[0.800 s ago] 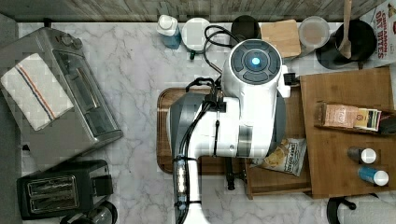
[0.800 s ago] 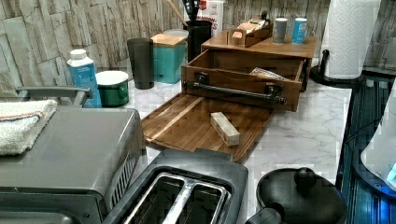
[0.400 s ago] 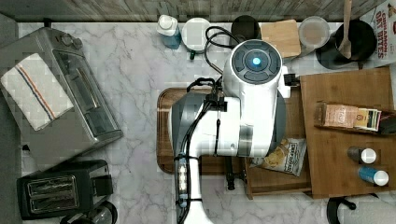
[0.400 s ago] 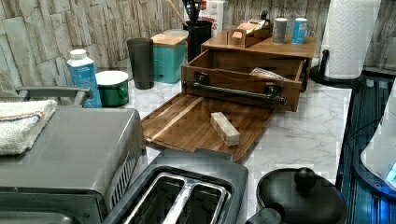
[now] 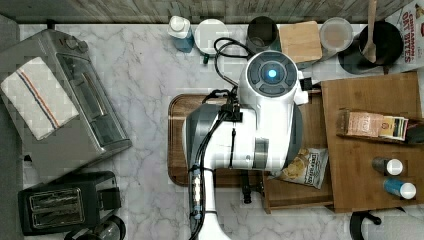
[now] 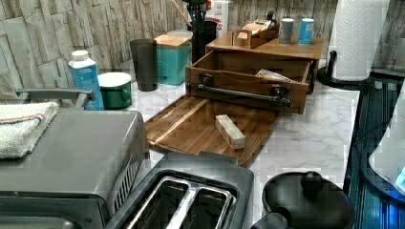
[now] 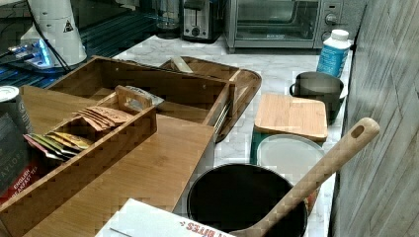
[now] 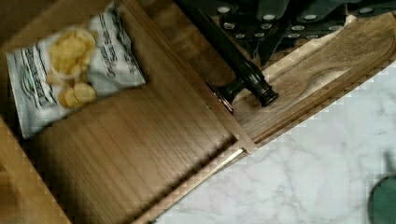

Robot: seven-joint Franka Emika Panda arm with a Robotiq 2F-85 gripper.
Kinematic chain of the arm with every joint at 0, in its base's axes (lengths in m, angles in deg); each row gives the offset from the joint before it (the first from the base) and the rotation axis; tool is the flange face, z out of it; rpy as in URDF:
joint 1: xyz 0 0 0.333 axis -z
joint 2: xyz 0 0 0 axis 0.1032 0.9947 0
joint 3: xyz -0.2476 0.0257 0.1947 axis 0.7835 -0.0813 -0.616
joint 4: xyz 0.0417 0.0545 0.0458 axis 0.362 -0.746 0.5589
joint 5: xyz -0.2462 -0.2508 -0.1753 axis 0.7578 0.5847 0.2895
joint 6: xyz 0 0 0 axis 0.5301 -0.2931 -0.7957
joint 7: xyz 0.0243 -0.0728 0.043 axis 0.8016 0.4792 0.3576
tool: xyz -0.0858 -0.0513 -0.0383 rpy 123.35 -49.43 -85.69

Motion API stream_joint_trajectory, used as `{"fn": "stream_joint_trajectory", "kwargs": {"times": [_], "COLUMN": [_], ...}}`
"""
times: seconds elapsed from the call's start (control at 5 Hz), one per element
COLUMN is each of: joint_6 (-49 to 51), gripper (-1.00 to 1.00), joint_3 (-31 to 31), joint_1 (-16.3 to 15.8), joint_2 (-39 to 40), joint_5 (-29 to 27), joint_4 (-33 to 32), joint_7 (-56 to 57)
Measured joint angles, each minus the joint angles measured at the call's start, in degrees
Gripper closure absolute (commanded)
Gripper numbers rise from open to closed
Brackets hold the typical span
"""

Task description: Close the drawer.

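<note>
Moved: arm [image 5: 250, 135] sits a touch lower in the top view than a moment ago; drawer and everything on the surface lie as before.
Drawer [image 6: 248, 78]: pulled out of a low wooden stand [image 5: 370, 175], well open, its inside bare to the top view and the left view.
Drawer place: in the top view it lies to the left of the stand, mostly under the arm; its front panel reaches over the near edge of a dark wooden tray [image 6: 191, 126].
Handle [image 6: 239, 93]: black bar across the front panel, held on two short posts; in the wrist view one end of it hangs above the tray.
Inside the drawer: one bag of chips [image 8: 70, 70], lying flat near a corner away from the handle.
Gripper [image 8: 285, 32]: dark body well above the handle bar, on the tray side of the front panel.
Jaws: cannot tell whether wide or narrow.
Tray: lies flat on the marble surface [image 5: 145, 75], with a small pale wooden block [image 6: 230, 132] on it.
On the stand: a rack of tea bags [image 7: 99, 123] and two small cans [image 5: 395, 177].
Farther off: toaster oven [image 5: 85, 100] and toaster [image 5: 60, 207] at the top view's left.
</note>
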Motion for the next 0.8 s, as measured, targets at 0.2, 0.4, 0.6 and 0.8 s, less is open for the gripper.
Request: {"fn": "stream_joint_trajectory", "kwargs": {"times": [0.2,0.4,0.6,0.8], "joint_6": [-5.72,-9.46,-9.65,-11.27], "gripper": [1.0,1.0,1.0,1.0], "joint_3": [-0.01,-1.17,-1.93,-2.85], "joint_1": [-0.36,-0.49,-1.44,-1.85], "joint_2": [-1.19,-2.2,-3.48,-6.32], "joint_5": [0.06,0.06,0.03,0.03], "joint_4": [-4.81,-9.06,-12.31,-16.23], "joint_7": [2.45,2.45,2.45,2.45]}}
